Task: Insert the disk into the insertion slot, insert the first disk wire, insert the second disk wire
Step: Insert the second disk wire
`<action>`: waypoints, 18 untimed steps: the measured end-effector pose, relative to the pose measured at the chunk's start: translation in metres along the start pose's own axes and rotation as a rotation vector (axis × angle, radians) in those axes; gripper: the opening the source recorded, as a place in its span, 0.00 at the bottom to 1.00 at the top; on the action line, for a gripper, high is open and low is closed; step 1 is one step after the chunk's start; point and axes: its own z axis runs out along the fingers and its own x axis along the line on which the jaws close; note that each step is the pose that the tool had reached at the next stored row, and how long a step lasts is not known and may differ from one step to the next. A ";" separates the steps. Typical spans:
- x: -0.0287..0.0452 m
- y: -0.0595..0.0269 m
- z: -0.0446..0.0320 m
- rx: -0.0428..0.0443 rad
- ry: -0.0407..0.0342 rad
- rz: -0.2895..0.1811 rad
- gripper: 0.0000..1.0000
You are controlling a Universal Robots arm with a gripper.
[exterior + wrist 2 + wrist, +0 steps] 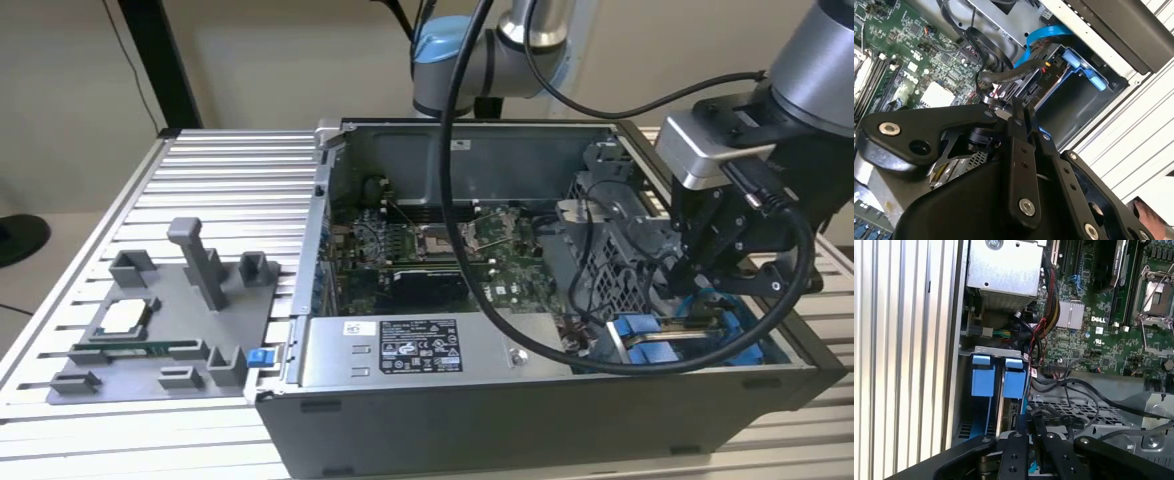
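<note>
Robotics lab: opened computer case (534, 390) on slotted aluminium bench (227, 170)

Disk (643, 332): mostly hidden behind gripper (721, 285) and black cable (601, 370), exterior view. In both wrist views, gripper (1016, 107) (1033, 437) base cut off by the frame edge; hold on wire plug (1004, 92) cannot be told. Arm (827, 60): cut off at top edge

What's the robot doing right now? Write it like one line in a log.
end effector: shut on black wire plug | where: at blue disk caddy, inside computer case | plugged in: cannot tell
</note>
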 end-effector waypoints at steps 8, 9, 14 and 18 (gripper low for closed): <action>0.0000 0.0000 0.0003 0.0008 0.0001 0.000 0.00; 0.0001 0.0000 0.0005 0.0019 0.0002 0.000 0.00; 0.0026 0.0006 0.0021 0.0067 0.0006 -0.001 0.00; 0.0041 0.0008 0.0027 0.0080 0.0007 -0.001 0.00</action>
